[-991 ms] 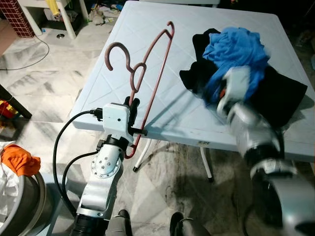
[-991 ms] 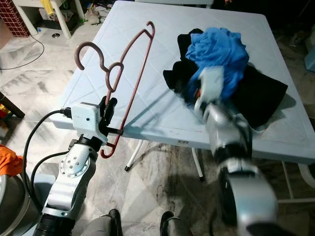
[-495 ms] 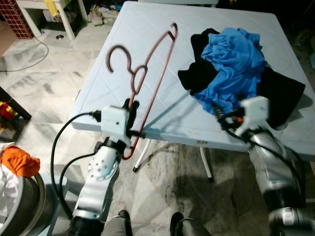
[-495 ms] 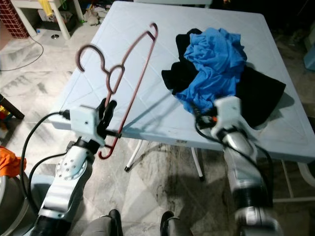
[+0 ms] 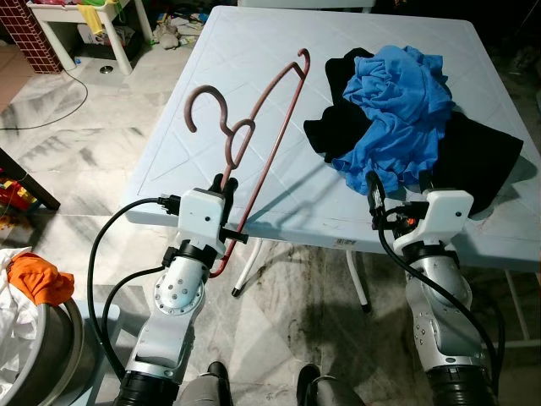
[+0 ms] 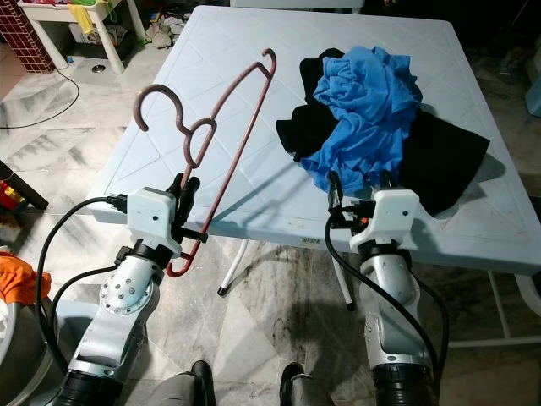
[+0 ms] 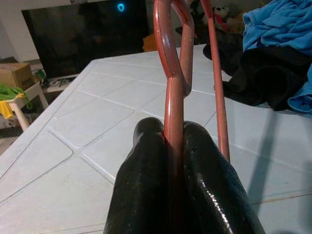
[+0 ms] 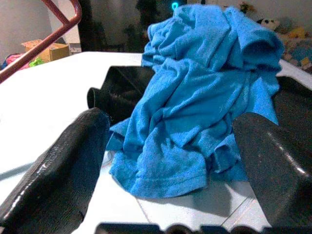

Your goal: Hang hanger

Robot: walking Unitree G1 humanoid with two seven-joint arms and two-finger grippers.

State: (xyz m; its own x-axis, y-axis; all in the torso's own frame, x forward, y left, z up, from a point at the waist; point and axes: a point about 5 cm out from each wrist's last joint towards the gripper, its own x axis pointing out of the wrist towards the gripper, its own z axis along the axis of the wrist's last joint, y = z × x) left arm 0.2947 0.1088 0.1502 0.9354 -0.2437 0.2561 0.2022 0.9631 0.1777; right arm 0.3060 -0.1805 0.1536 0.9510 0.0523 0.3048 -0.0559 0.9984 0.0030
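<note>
- In the left eye view we see our left gripper [image 5: 225,188] pinched tight on the neck of the reddish hanger [image 5: 269,135], just below its small loop; the hanger stands up out of the fingers and leans away over the near left part of the pale blue table [image 5: 220,93], its hook curling toward our left and its long bar slanting up toward the table's middle
- In the same view our right gripper [image 5: 397,184] sits at the table's near edge, just short of the blue shirt [image 5: 397,101] that lies heaped on a black garment [image 5: 478,161]; the hanger is well apart from it, off to its left
- The right eye view gives the same scene: the hanger's lower curved end hangs beside the left wrist below the table's edge, and an orange cloth [image 6: 15,275] shows at the far left, low down by the floor
- In the left wrist view the two black fingers [image 7: 146,190] press together with the hanger's red stem squeezed between them, the loop rising straight above the fingertips over the table top
- In the right wrist view our fingers [image 8: 63,165] are spread wide with nothing between them, the blue shirt lying on the table just ahead of the gap, and a bit of the hanger crossing one far corner
</note>
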